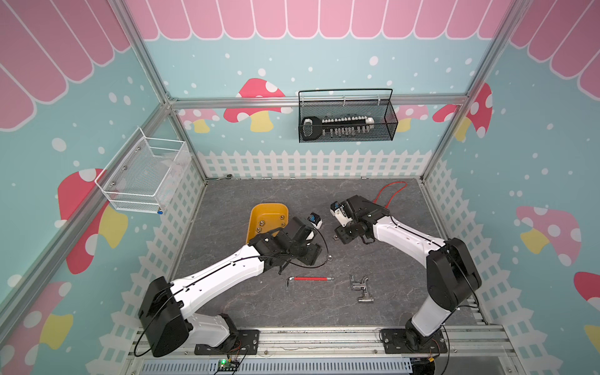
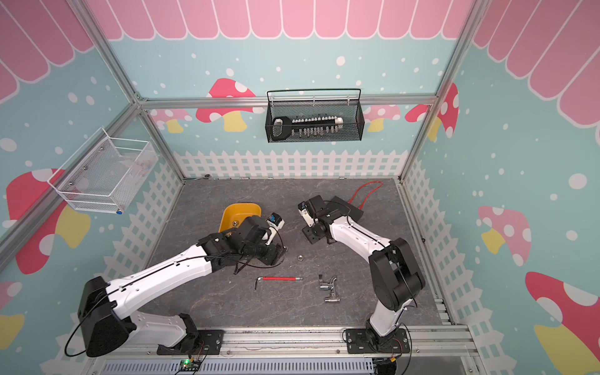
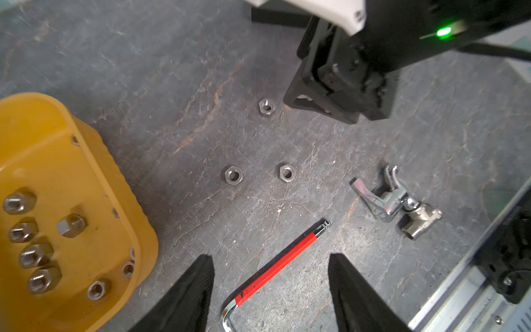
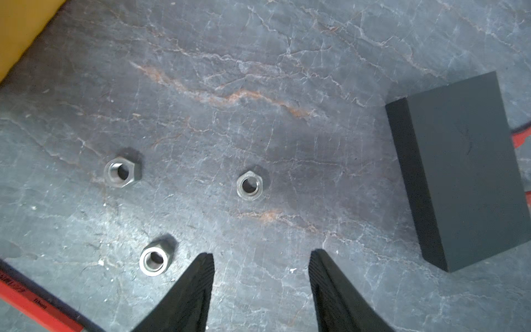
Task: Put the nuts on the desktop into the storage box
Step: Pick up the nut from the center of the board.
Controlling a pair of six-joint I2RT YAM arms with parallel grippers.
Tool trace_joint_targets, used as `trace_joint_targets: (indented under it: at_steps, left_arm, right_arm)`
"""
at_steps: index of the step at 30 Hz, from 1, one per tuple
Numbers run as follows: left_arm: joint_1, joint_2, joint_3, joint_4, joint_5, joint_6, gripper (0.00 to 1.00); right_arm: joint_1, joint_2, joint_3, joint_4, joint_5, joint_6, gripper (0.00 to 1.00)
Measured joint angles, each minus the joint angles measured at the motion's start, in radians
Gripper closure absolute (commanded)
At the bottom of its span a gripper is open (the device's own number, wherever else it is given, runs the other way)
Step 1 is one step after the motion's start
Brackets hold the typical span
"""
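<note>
Listing three nuts (image 3: 233,174) loose on the desk (image 4: 287,57) near the storage box (image 3: 43,149); nearest nut (image 4: 249,184) straight ahead of my right pincer (image 4: 261,257), released, empty; left pincer (image 3: 268,258) released too, farther off.

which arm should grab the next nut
Probably right: the right gripper is open with a nut just ahead of its gap. The left gripper looks farther off, behind the hex key.
</note>
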Motion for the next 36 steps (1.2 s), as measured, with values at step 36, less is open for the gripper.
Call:
trace_joint_targets:
  at_steps: [36]
  left_arm:
    - [0.124,0.625,0.319,-0.088,0.026,0.134,0.41]
  right_arm:
    - [-0.008,-0.361,-0.301,0.084,-0.164,0.026,0.43]
